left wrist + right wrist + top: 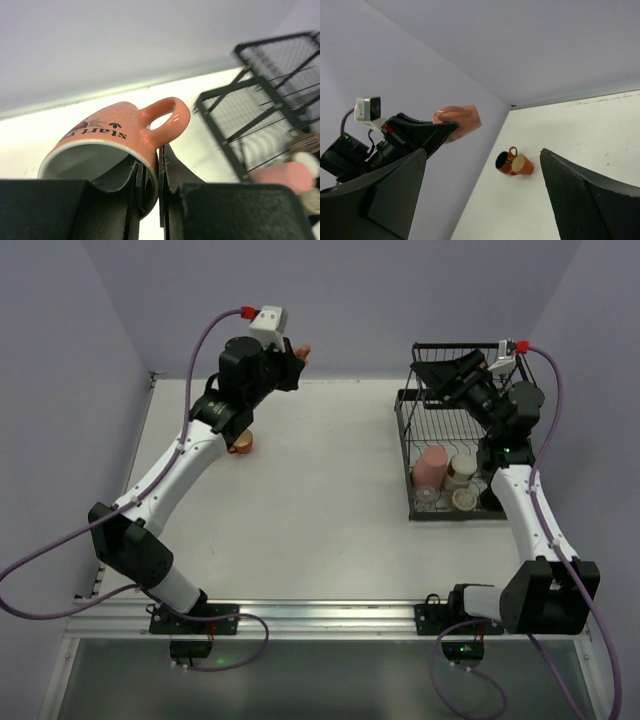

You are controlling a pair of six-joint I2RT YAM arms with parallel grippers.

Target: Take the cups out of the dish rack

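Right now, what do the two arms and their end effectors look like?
Both arms have white links and black joints: left arm, right arm. A purple cable with a red plug runs along each. The left end effector and right end effector have black textured fingers; the left carries a white camera.

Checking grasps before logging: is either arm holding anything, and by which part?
The left gripper pinches the salmon pink mug by its rim wall beside the handle, one finger inside. The right gripper is open, holding nothing.
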